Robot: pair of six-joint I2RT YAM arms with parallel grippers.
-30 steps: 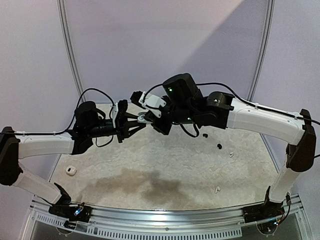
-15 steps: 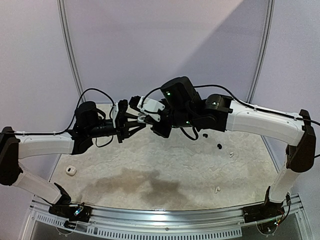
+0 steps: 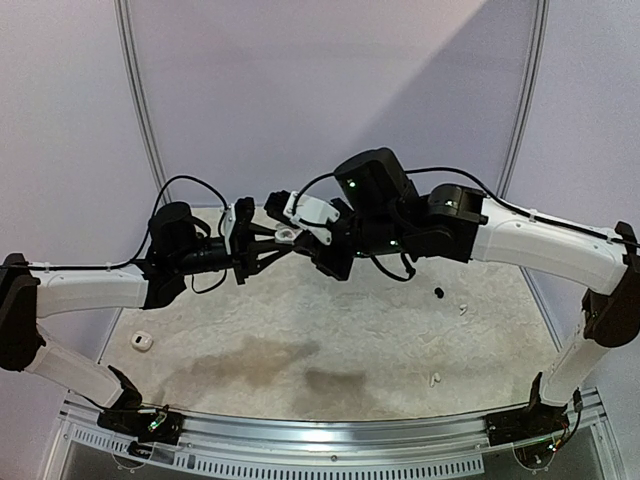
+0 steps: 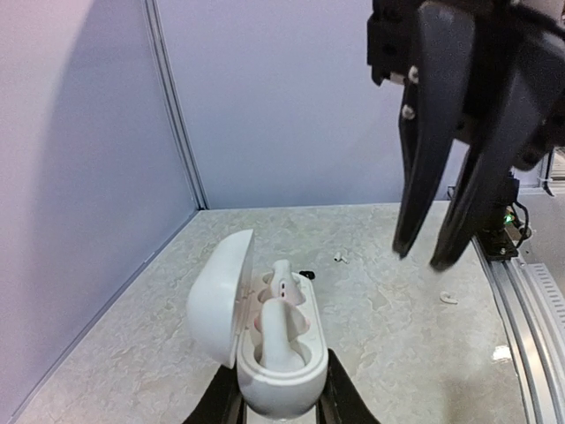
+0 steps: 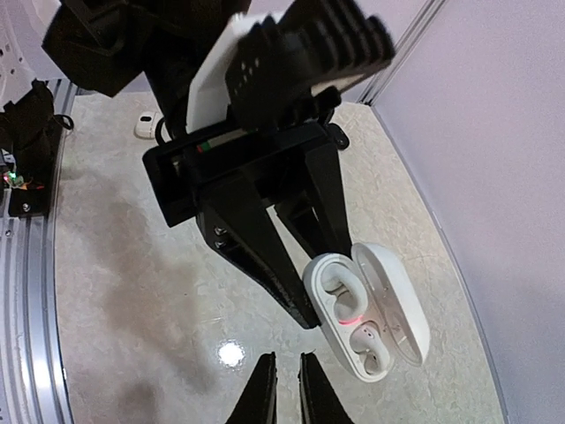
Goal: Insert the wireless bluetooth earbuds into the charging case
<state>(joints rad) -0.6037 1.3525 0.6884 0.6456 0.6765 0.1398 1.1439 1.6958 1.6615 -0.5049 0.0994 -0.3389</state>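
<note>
I see my left gripper [image 4: 281, 408] clenched on the open white charging case [image 4: 265, 340], held above the table [image 3: 400, 340] with two white earbuds [image 4: 281, 305] seated inside. My right gripper [image 4: 422, 256] hovers just beside it, fingers nearly together, grasping nothing.

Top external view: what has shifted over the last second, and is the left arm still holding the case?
The right arm has pulled back to the right and slightly up, drawing the right gripper off the open charging case; its jaws are nearly shut and empty. The left gripper has stayed put, jaws clamped on the case, lid open. The loose white earbuds and the black earbud on the table have not moved.
</note>
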